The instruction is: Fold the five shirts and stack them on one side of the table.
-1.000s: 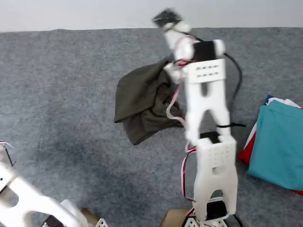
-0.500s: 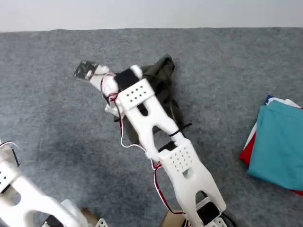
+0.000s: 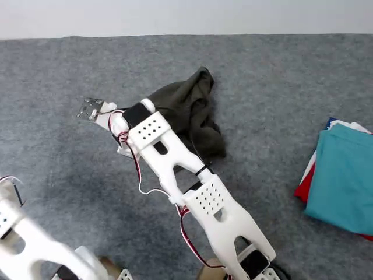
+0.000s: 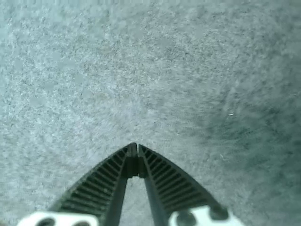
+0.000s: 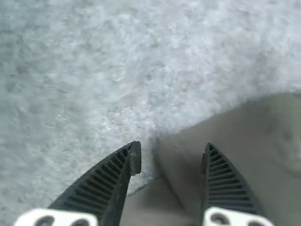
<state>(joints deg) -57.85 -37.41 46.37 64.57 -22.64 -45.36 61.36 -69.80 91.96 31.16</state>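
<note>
On the grey felt surface [image 3: 291,87], in the high view, a crumpled olive shirt [image 3: 189,111] is seen near the middle, toward the far edge. The right arm [image 3: 198,181] is stretched across from the near edge, its wrist just beside the shirt on the side away from the stack of folded shirts [image 3: 344,175], which is set at the right edge, a teal one on top. In the left wrist view, the left gripper [image 4: 137,151] is held over bare felt, its fingers [image 4: 110,181] pressed together at the tips, nothing between them. In the right wrist view, the right gripper [image 5: 170,160] is held over the shirt's edge, its fingers [image 5: 120,181] partly open, olive cloth lying below the gap; whether cloth is touched cannot be told.
</note>
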